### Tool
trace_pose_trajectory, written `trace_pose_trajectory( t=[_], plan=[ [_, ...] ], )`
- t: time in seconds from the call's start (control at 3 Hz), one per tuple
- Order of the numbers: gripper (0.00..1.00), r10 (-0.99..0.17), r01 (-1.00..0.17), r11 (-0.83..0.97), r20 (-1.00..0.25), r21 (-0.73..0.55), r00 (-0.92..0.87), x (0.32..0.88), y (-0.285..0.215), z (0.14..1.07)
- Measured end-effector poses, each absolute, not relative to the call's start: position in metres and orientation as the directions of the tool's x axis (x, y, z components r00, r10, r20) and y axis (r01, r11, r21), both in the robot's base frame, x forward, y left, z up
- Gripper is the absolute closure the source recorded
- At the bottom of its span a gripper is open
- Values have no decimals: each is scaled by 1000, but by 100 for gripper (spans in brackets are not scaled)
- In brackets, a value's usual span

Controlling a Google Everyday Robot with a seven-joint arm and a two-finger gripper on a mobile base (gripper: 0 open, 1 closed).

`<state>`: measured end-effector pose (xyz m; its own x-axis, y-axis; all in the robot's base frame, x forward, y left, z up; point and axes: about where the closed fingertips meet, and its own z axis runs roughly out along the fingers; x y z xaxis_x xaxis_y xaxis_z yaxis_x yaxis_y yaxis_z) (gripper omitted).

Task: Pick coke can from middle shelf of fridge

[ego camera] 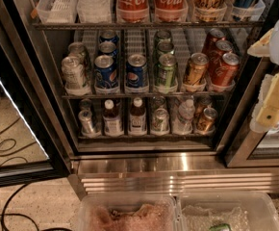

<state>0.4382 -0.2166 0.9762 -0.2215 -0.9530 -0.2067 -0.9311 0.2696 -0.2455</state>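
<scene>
Before the fridge's (178, 166) right frame hung what seemed the gripper (272, 102), apart from the coke can (224, 69) on the middle shelf (139, 95); it was fully open.

Tool (273, 102) at right edge: cream-yellow blocky casing, white rounded segment above.

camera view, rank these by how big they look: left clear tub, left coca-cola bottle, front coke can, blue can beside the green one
1. left clear tub
2. left Coca-Cola bottle, though its top is cut off
3. coke can and blue can: alike, not ranked
The tool hangs at the right edge, outside the shelves.
</scene>
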Motion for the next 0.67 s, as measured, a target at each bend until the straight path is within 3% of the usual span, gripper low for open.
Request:
trace_pose_trajectory(
  t=[0.67],
  plan=[
    [0, -951, -926, 268, -224, -266, -212, 442, -215, 978]
  ],
)
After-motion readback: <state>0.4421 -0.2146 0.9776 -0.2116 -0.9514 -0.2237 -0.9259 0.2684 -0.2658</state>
